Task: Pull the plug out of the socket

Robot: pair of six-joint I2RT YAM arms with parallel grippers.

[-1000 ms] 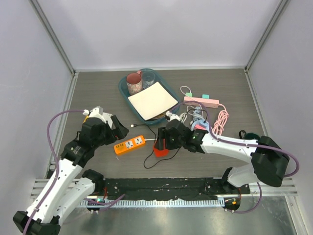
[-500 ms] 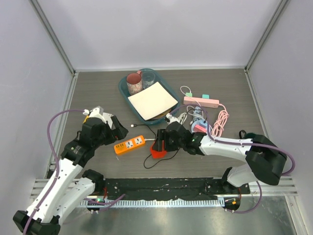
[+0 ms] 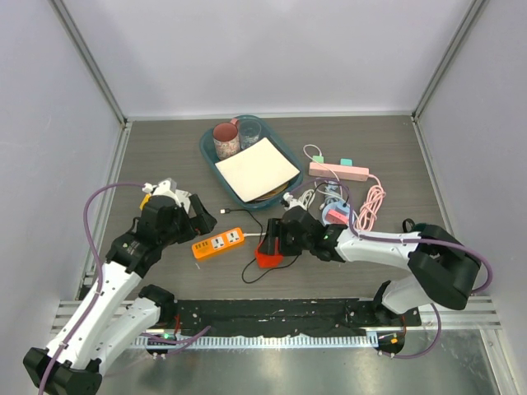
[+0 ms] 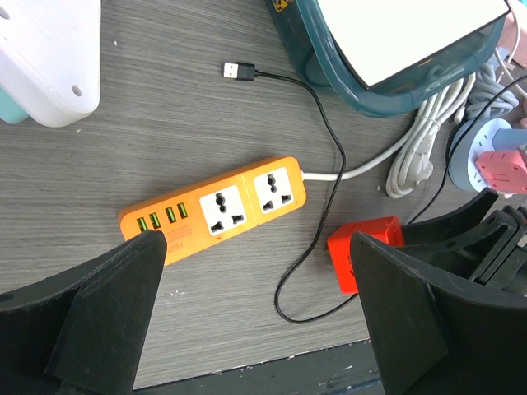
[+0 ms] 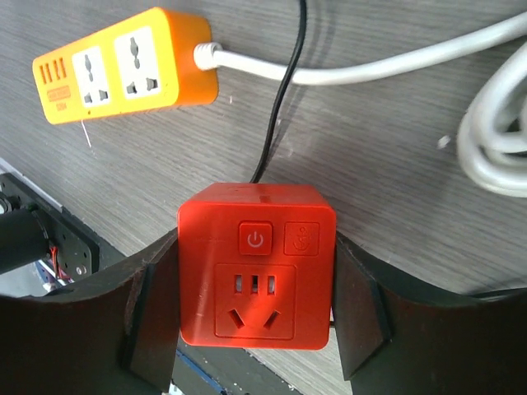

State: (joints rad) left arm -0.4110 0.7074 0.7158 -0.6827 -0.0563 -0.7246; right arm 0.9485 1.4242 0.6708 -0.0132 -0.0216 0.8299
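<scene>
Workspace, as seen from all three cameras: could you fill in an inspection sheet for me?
Surface: dark wood-grain table.
Job's things: red socket cube, front socket empty; orange power strip, both sockets empty.
Clutter: teal tray holding mug, glass, white board; pink power strip.
Grippers: left gripper open above the orange strip; right gripper shut on the cube.
Cables: black cable ending in loose USB plug; white cord; pink cord.
Surroundings: pale walls, metal frame rails, black beam at the front edge.

Matt wood-grain table point(image 3: 165, 148), glossy orange plastic power strip point(image 3: 218, 244), smooth red plastic cube point(image 5: 257, 280)
</scene>
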